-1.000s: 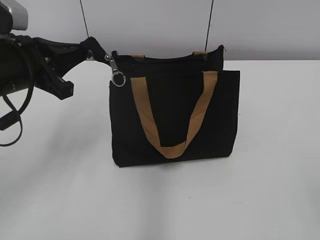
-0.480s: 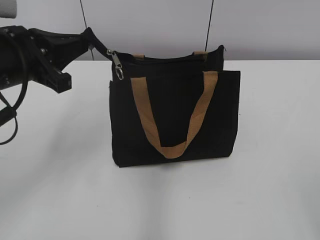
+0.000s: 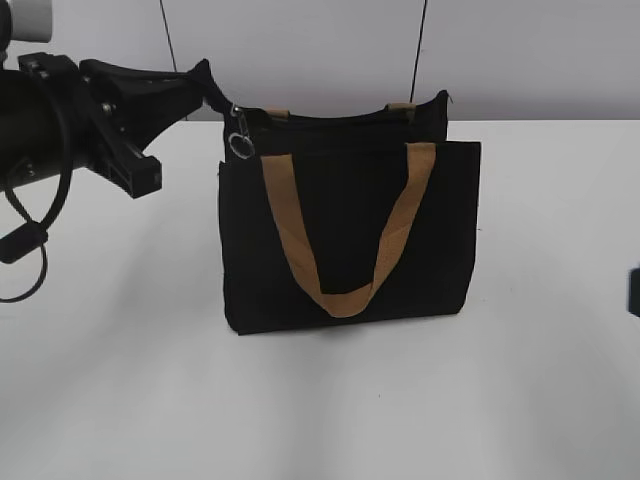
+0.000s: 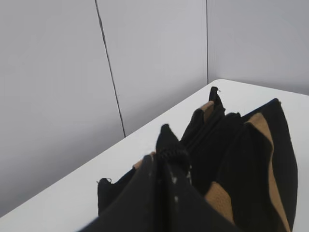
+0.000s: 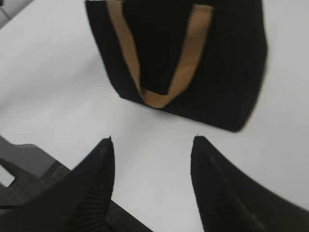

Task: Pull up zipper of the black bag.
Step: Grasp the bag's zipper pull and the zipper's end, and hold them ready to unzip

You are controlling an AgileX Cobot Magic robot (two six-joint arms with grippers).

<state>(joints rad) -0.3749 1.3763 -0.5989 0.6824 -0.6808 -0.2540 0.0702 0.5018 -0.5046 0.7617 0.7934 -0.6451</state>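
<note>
The black bag (image 3: 350, 240) stands upright on the white table (image 3: 120, 380), its tan handle (image 3: 340, 298) hanging down the front. The zipper (image 3: 238, 135), a silver pull with a ring, hangs at the bag's top left corner. My left gripper (image 3: 218, 98) comes in from the left and is shut on the black cloth end of the zipper, up and left of the pull. In the left wrist view its fingers (image 4: 166, 159) are pressed together over the bag's top edge (image 4: 212, 116), and the pull is hidden. My right gripper (image 5: 152, 140) is open and empty above the table, in front of the bag (image 5: 217, 72).
A grey wall with two vertical seams (image 3: 420, 50) stands close behind the bag. The left arm's body and cables (image 3: 40, 170) fill the left edge. A dark bit of the right arm (image 3: 634, 290) shows at the right edge.
My left gripper rose and has moved right, back toward the bag's corner. The pull and ring went with it and now hang nearer the bag. The right arm's edge has come into view.
</note>
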